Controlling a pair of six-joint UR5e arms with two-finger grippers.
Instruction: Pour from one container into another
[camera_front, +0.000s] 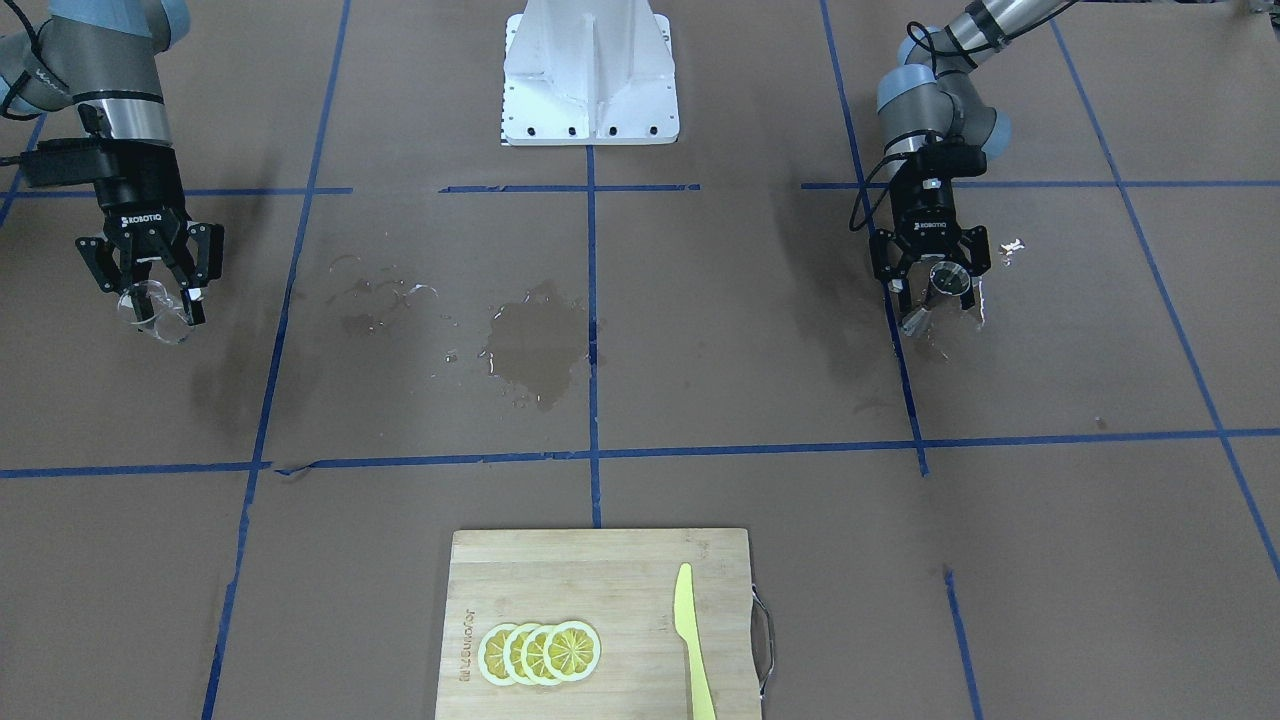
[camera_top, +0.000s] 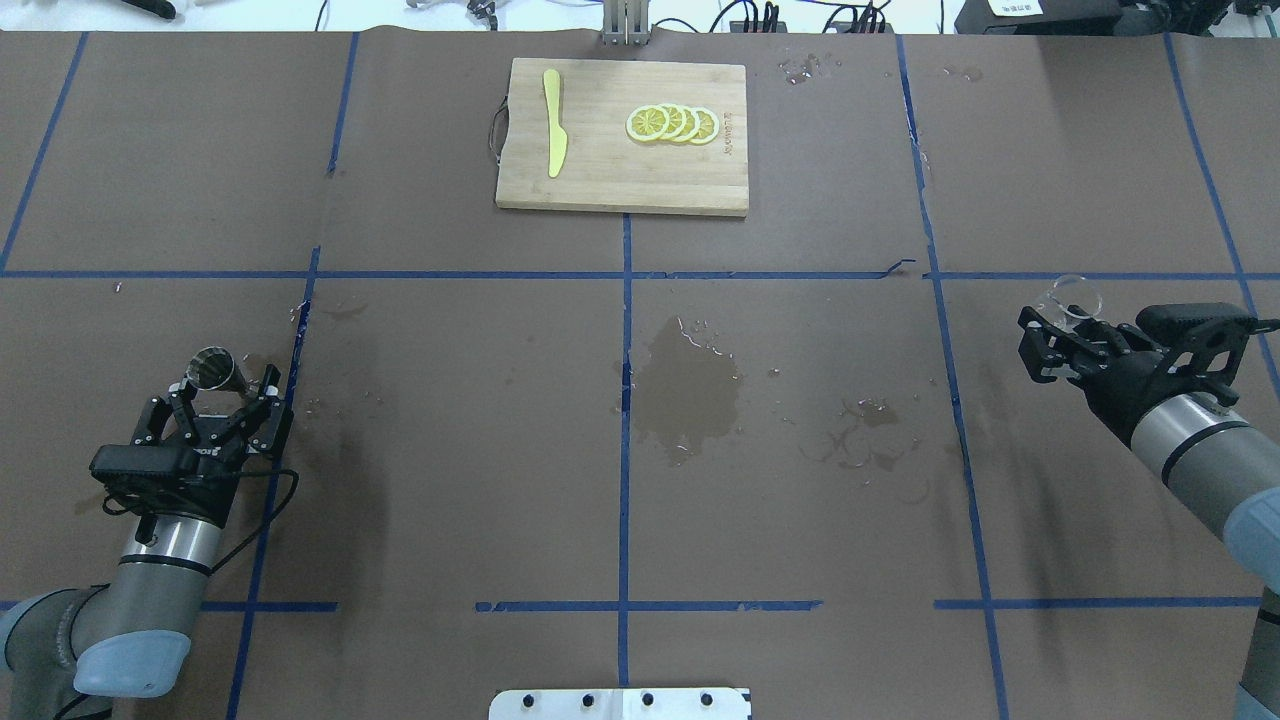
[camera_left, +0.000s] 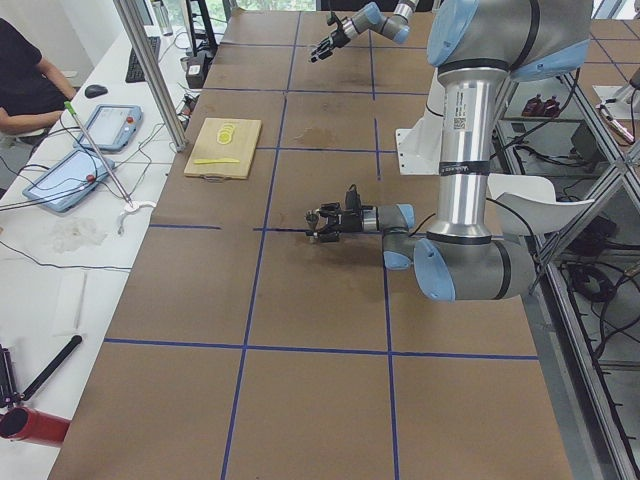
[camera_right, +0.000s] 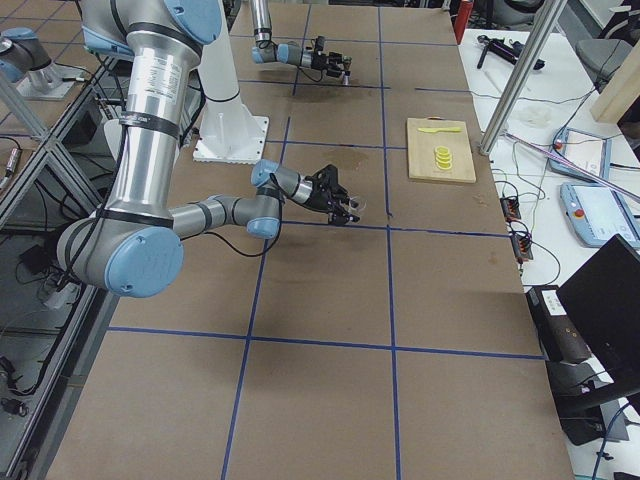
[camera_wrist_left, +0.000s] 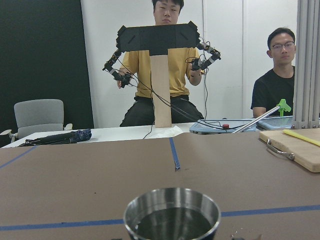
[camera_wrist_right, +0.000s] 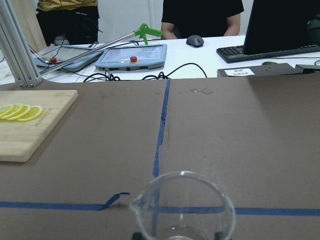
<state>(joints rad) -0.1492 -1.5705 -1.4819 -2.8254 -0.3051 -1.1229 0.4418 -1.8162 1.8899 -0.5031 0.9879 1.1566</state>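
A small metal cup (camera_top: 212, 368) sits between the fingers of my left gripper (camera_top: 225, 388), which is open around it at the table's left side. The left wrist view shows the metal cup (camera_wrist_left: 171, 220) upright with dark liquid inside. In the front view the left gripper (camera_front: 938, 290) is on the right, open around the metal cup (camera_front: 948, 278). My right gripper (camera_top: 1060, 325) is shut on a clear glass beaker (camera_top: 1073, 296) at the far right. The beaker (camera_wrist_right: 182, 205) stands upright, spout to the left, and looks empty. The two containers are far apart.
A wooden cutting board (camera_top: 600, 180) at the far middle carries lemon slices (camera_top: 672, 123) and a yellow knife (camera_top: 553, 135). Wet patches (camera_top: 690, 385) darken the brown paper in the centre. The robot's white base (camera_front: 590, 80) stands at the near edge.
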